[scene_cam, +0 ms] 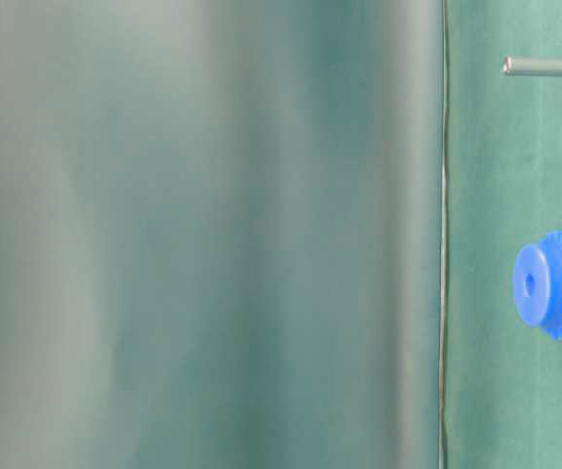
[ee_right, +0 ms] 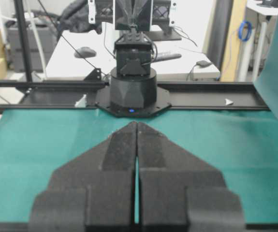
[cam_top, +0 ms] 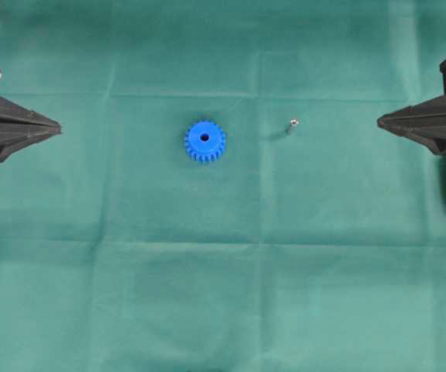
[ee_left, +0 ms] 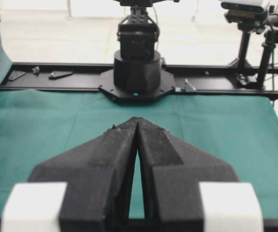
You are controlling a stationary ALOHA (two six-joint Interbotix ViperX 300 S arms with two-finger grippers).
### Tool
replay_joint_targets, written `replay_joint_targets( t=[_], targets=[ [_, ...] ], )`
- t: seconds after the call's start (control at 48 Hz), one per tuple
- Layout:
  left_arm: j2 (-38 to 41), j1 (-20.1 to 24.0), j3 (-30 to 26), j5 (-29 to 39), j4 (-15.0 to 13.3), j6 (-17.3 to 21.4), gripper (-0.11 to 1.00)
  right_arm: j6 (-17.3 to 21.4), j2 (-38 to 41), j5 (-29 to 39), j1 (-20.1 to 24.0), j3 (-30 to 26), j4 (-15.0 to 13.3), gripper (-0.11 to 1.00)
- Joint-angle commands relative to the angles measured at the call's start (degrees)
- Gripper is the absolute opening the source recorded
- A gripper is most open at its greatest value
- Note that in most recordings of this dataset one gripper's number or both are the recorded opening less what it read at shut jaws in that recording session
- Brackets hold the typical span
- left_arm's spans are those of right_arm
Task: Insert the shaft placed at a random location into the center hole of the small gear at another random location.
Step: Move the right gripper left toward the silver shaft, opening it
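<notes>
The small blue gear (cam_top: 205, 140) lies flat on the green cloth, a little left of the middle, its dark center hole (cam_top: 205, 138) facing up. It also shows in the table-level view (scene_cam: 559, 284). The tiny silvery shaft (cam_top: 292, 125) stands on the cloth to the gear's right, apart from it; it also shows in the table-level view (scene_cam: 544, 66). My left gripper (cam_top: 58, 126) is shut and empty at the far left edge. My right gripper (cam_top: 379, 120) is shut and empty at the far right edge. In both wrist views the fingertips meet (ee_left: 137, 120) (ee_right: 137, 123) with nothing between them.
The green cloth (cam_top: 223, 294) covers the whole table. Each wrist view shows the opposite arm's black base (ee_left: 137, 72) (ee_right: 132, 87) on a black rail at the cloth's far edge. A blurred green fold (scene_cam: 202, 234) fills most of the table-level view.
</notes>
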Motion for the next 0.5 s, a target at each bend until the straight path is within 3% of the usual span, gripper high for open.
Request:
replay_joint_targets(
  t=[0.0, 0.25, 0.479],
  targets=[
    [0.6, -0.4, -1.9, 1.6, 0.6, -0.4, 0.00, 0.4, 0.8, 0.2, -0.1, -1.0, -0.3, 0.01],
    [0.4, -0.4, -2.1, 3.6, 0.5, -1.2, 0.00, 0.4, 3.6, 1.1, -1.4, -1.6, -0.2, 0.01],
    [0.3, -0.4, -2.1, 3.8, 0.6, -1.2, 0.00, 0.6, 7.4, 1.1, -5.2, -1.0, 0.0, 0.01]
  ],
)
